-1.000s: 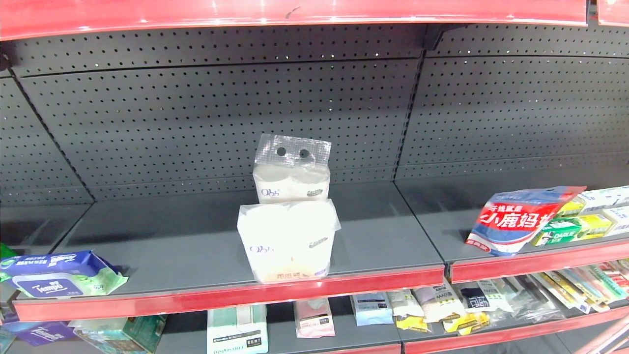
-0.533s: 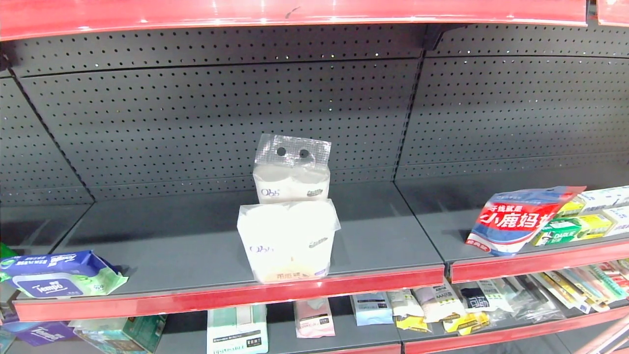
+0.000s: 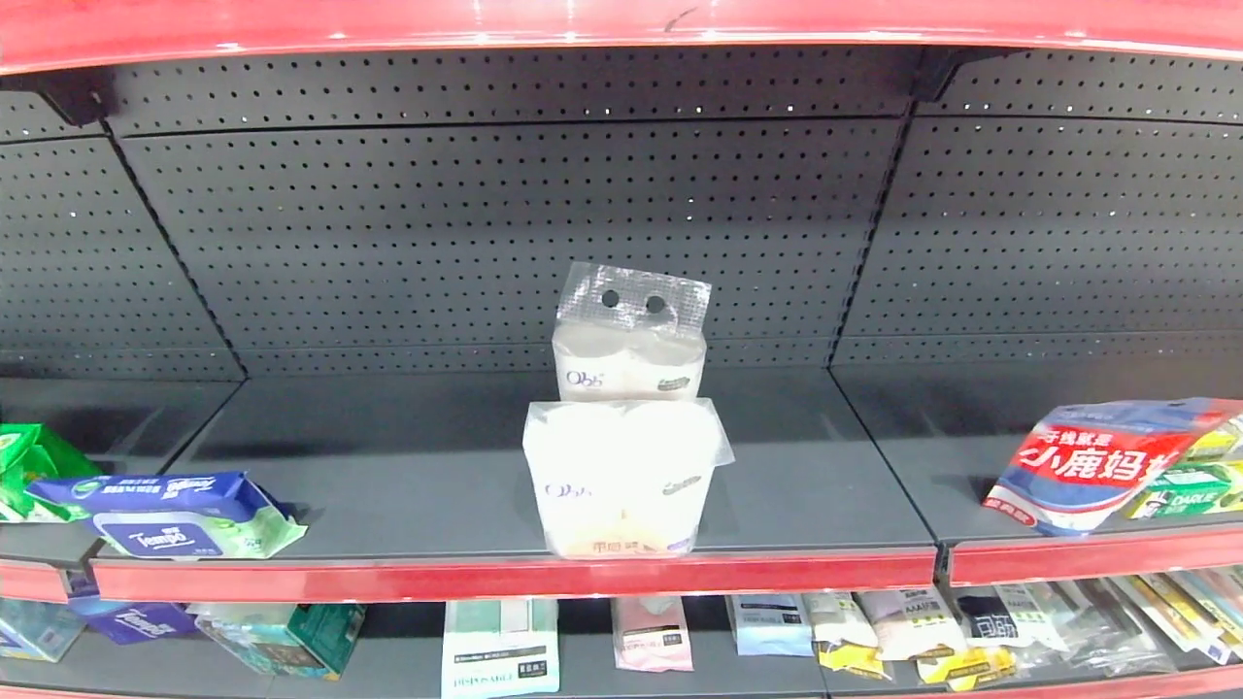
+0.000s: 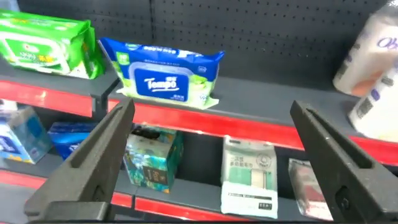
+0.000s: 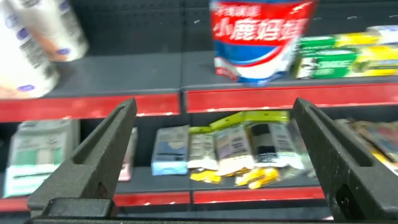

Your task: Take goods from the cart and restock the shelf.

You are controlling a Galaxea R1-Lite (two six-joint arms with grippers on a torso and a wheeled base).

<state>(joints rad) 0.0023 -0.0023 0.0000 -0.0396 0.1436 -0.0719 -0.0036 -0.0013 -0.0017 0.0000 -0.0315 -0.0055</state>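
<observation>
Left gripper (image 4: pixel 211 107) and right gripper (image 5: pixel 214 102) both have jaws wide apart and empty, low before the shelf (image 3: pixel 388 466). The front tissue pack (image 3: pixel 621 481) sits at the red lip (image 3: pixel 486 578), with the rear tissue pack (image 3: pixel 629 354) behind it at 12 o'clock, probably lined up as a row. Bare board at 9 and 3. Wipes pack (image 3: pixel 175 515) at 8, pouch (image 3: pixel 1097 466) at 4.

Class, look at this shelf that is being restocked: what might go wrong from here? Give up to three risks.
1. The front tissue pack stands right at the shelf's red lip; a nudge from a new item may tip it off.
2. The red-and-blue pouch leans tilted against green boxes, so a bump may slide it forward.
3. The open, empty left tool and right tool face the shelf lip and might clip it when rising.
</observation>
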